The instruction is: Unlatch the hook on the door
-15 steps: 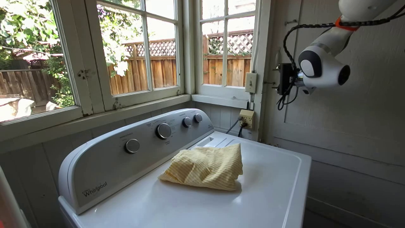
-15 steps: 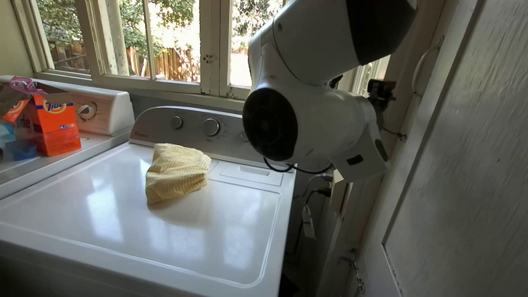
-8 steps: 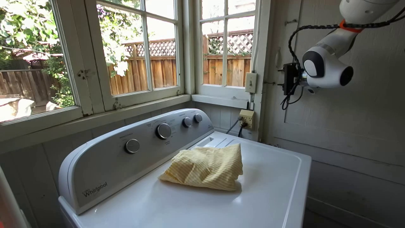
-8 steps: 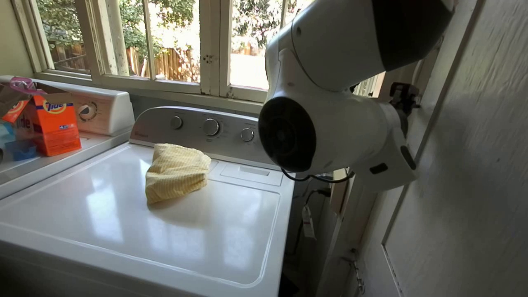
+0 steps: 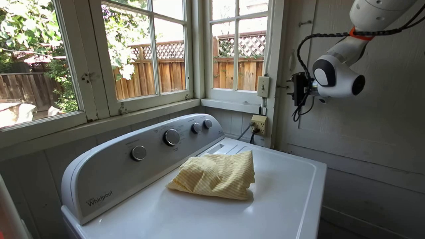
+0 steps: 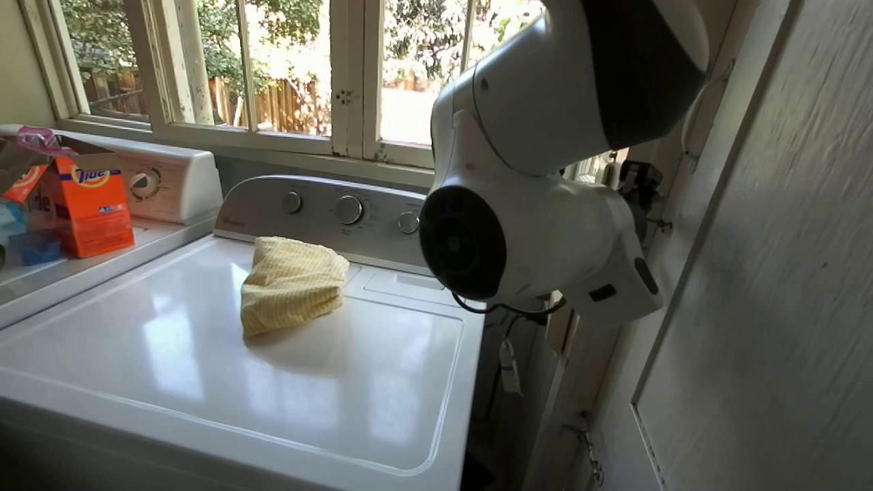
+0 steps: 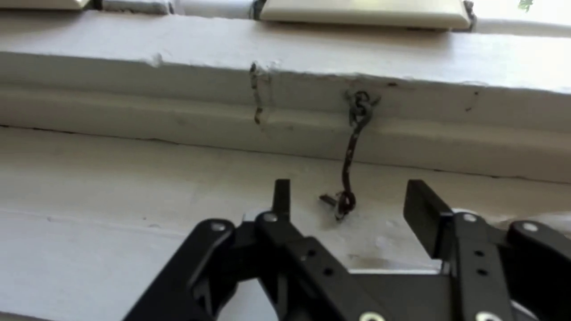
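Note:
The pale grey-white door [image 5: 352, 142] stands behind the arm in an exterior view and on the right in an exterior view [image 6: 771, 286]. A thin dark hook [image 5: 283, 87] runs from the frame to the door. In the wrist view the rusty hook [image 7: 349, 154] hangs from an eye on the frame moulding, and its lower end meets a small metal piece on the door surface [image 7: 111, 178]. My gripper [image 7: 347, 194] is open and empty. The hook's lower end appears between its fingers, apart from both; depth is unclear. The arm partly hides the gripper in an exterior view [image 6: 644, 187].
A white washing machine [image 5: 282, 199] with a yellow cloth [image 5: 215, 174] stands below and beside the arm. A light switch [image 5: 263, 87] and an outlet with plugs [image 5: 259, 124] sit beside the door frame. A pale handle [image 5: 292, 60] is on the door above the hook.
The arm first shifted toward the door, then came back toward the frame and lower, bringing the gripper nearer the hook's height. The hook and door look unmoved.

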